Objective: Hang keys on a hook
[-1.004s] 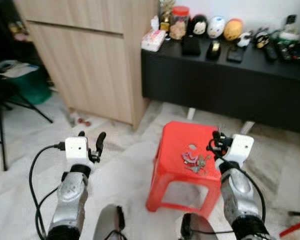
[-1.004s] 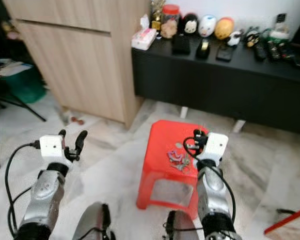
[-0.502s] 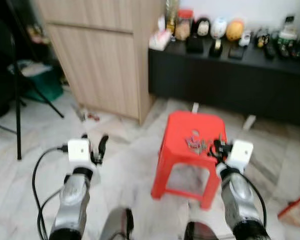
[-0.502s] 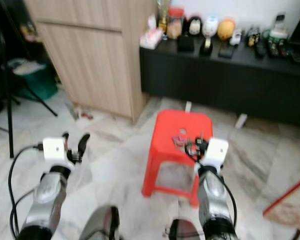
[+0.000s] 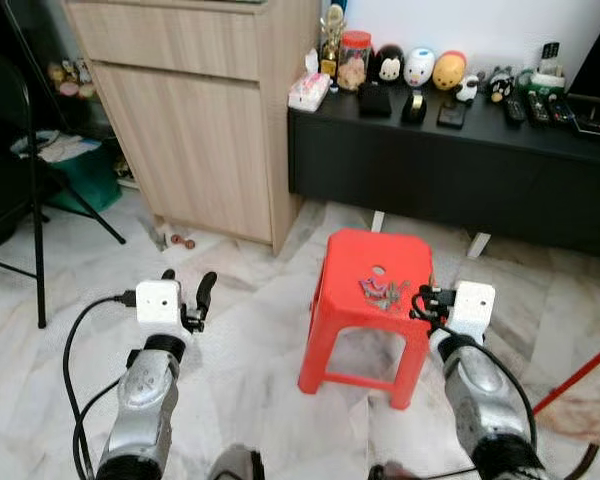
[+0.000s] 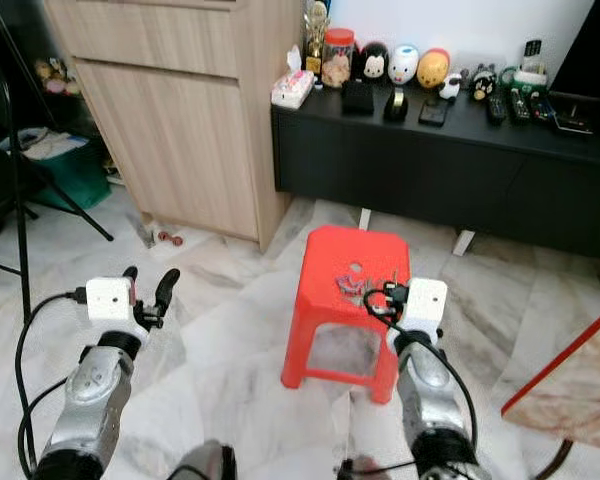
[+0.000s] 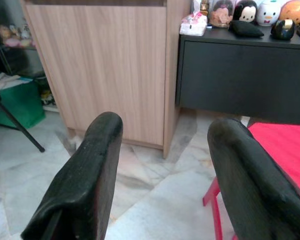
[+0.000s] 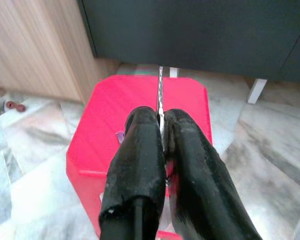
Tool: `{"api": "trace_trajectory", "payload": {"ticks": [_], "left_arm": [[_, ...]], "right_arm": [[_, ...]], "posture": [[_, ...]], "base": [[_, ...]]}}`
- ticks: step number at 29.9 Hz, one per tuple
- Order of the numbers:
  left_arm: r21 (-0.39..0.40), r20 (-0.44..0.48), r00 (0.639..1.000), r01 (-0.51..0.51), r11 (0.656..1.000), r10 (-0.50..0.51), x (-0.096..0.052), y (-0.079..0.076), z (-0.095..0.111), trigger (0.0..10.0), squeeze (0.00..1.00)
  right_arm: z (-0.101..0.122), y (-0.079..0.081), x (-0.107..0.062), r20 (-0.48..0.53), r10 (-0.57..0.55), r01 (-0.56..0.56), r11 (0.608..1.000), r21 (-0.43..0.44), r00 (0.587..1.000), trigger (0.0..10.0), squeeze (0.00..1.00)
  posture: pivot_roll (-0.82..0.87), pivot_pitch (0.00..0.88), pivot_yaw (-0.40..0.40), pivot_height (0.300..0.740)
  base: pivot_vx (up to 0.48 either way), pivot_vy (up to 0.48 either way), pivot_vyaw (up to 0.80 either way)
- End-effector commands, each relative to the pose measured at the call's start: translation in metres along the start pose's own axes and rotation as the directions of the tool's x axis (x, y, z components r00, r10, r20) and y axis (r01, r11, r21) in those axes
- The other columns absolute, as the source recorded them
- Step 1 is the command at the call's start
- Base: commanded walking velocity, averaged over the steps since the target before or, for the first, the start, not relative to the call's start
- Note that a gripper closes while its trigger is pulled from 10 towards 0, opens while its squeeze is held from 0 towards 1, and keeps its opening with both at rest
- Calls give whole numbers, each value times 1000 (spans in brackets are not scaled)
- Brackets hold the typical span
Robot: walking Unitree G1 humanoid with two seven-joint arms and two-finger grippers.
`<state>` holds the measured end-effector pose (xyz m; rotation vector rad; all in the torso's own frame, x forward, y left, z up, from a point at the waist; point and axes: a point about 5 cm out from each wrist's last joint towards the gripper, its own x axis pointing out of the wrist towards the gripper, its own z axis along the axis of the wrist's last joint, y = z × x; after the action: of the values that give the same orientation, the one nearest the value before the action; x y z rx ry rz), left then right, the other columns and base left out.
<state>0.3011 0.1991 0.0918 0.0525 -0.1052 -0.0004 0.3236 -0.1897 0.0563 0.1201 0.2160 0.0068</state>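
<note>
A bunch of keys [image 5: 383, 292] with a purple tag lies on the top of a red plastic stool [image 5: 348, 268]. My right gripper [image 5: 420, 299] hovers at the stool's front right corner. In the right wrist view this gripper [image 8: 162, 119] is shut, and a thin silver key [image 8: 160, 90] sticks out edge-on between the fingertips, over the stool [image 8: 110, 115]. My left gripper [image 5: 187, 278] is held up over the marble floor left of the stool. It stands open with nothing between its fingers [image 7: 90, 175].
A wooden cabinet [image 5: 200, 130] stands at the back left. A low black console [image 5: 450, 170] with figurines and remotes runs behind the stool. A folding chair [image 5: 20, 200] and a green box [image 5: 75, 170] are at the far left. A red rod [image 5: 580, 375] slants at the right.
The camera has pulled back and up, so the stool looks smaller and farther. My right gripper has come off the stool top to its front right corner. The left arm keeps its pose.
</note>
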Motion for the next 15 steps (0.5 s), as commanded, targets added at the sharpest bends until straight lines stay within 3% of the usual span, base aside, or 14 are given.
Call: {"api": "trace_trajectory", "payload": {"ticks": [1, 3, 4, 5, 7, 10, 15], "left_arm": [[18, 13, 1000, 13, 1000, -13, 1, 0, 3, 10000, 0], [22, 19, 999, 25, 999, -25, 1, -1, 5, 10000, 0], [22, 19, 999, 25, 999, -25, 1, -1, 5, 10000, 0], [32, 23, 999, 47, 998, -48, 3, -2, 8, 10000, 0], [41, 27, 998, 62, 997, -63, 4, -3, 9, 10000, 0], [78, 50, 989, 134, 988, -139, 9, -8, 21, 10000, 0], [155, 28, 962, 265, 952, -272, 11, -18, 25, 10000, 0]], "right_arm": [[-1, 2, 2, -36, 37, -38, 999, -13, 999, 10000, 0], [-5, 8, 3, -122, 137, -146, 987, -71, 983, 10000, 0], [-5, 8, 3, -122, 137, -146, 987, -71, 983, 10000, 0], [-6, 14, 2, -170, 228, -249, 961, -117, 959, 10000, 0], [-5, 16, 2, -179, 268, -294, 946, -134, 947, 10000, 0], [9, 18, 2, -225, 398, -444, 868, -222, 889, 10000, 0], [23, 17, 5, -257, 449, -510, 815, -277, 856, 10000, 0]], "posture": [[125, 81, -50, 740], [124, 81, -50, 740], [124, 81, -50, 740], [126, 84, -50, 740], [126, 84, -50, 740], [122, 87, -50, 740], [118, 84, -46, 740]], "base": [[0, 0, 0], [0, 0, 0], [0, 0, 0], [0, 0, 0], [0, 0, 0], [0, 0, 0], [0, 0, 0]]}}
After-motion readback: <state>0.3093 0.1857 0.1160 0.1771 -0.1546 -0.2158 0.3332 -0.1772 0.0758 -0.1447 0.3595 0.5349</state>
